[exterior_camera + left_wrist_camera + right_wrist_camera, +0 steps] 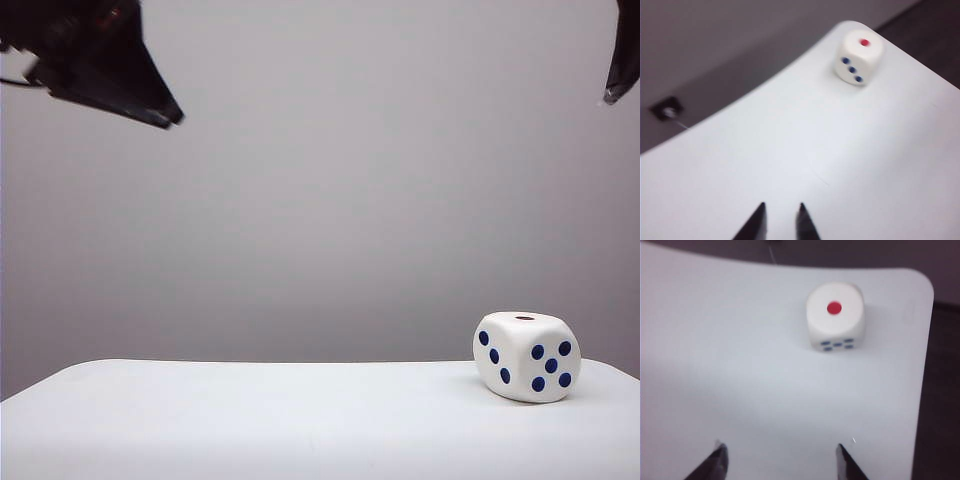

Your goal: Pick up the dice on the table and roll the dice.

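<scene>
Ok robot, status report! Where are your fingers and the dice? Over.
Left gripper up high, fingers nearly together, empty. Right gripper up high, fingers apart, empty. Dice resting on table, red dot up. Nothing blocking.

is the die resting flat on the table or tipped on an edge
Flat. The die sits squarely on the table, its single red pip face level on top; neither claw touches it.
</scene>
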Tool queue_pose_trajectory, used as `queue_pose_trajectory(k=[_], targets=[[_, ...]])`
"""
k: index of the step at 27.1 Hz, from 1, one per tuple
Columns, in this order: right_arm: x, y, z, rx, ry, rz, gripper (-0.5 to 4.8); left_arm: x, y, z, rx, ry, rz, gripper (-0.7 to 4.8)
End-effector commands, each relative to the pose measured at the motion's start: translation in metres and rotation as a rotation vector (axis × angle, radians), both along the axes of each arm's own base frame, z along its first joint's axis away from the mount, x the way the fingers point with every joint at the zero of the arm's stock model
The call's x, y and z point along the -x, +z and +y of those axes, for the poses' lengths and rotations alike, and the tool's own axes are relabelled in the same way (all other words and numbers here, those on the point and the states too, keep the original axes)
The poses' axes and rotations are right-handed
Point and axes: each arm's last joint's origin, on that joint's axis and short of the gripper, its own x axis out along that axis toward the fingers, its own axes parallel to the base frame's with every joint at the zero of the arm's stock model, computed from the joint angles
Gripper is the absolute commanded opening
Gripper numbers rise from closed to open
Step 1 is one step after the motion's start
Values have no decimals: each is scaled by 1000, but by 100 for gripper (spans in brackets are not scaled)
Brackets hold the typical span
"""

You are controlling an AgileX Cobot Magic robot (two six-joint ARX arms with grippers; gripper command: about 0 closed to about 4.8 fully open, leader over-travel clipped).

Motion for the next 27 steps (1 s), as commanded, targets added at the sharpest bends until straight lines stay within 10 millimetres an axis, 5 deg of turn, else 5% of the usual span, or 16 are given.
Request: queue_pose_trajectory(k=[1, 6, 11, 17, 27], targets=[[15, 3, -1, -79, -51, -204, 259, 11, 14, 6, -20, 67, -85, 78], [46, -12, -6, -77, -98, -410, 148, 37, 27, 18, -3, 175, -251, 68], [64, -24, -9, -66, -149, -554, -1, 64, 13, 29, 73, 259, -363, 16], [89, -43, -13, -96, -195, -802, -8, 102, -20, 46, 119, 375, -491, -6], [97, -90, -14, -215, -222, -993, -8, 135, -66, 62, 262, 456, -606, -6]])
